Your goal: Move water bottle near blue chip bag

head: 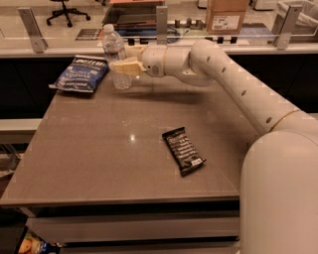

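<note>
The water bottle stands upright at the far left of the table, clear with a white cap and a red-banded label. My gripper is open around the water bottle at its middle, the arm reaching in from the right. The blue chip bag lies flat just left of the bottle, a short gap between them.
A black snack bar wrapper lies right of the table's middle. The grey table has its far edge against a counter with a glass rail and metal posts. A cardboard box sits beyond.
</note>
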Robot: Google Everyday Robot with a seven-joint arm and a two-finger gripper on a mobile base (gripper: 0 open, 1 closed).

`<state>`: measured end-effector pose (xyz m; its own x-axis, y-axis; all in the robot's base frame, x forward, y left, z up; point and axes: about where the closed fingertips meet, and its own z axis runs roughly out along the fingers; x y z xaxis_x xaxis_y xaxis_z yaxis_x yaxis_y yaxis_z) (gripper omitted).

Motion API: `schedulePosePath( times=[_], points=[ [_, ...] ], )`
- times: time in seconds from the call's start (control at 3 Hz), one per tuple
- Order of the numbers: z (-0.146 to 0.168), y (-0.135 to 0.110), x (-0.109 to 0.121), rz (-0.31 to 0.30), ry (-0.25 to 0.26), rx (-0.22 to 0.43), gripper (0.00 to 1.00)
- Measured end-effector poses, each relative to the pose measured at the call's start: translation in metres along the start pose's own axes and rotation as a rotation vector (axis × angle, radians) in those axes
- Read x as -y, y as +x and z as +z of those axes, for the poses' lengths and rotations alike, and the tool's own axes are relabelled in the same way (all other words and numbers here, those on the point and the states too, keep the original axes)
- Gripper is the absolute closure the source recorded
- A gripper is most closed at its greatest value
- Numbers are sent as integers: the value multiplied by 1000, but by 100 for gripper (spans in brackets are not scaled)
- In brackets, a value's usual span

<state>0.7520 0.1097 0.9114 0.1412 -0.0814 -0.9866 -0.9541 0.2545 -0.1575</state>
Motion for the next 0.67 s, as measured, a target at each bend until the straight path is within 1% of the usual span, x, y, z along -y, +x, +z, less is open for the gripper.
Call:
schedulePosePath(
  times=[0.33, 0.67],
  points=[
    [3, 0, -2, 1, -4, 1, 0],
    [3, 0, -2, 1, -5, 1, 0]
  ],
)
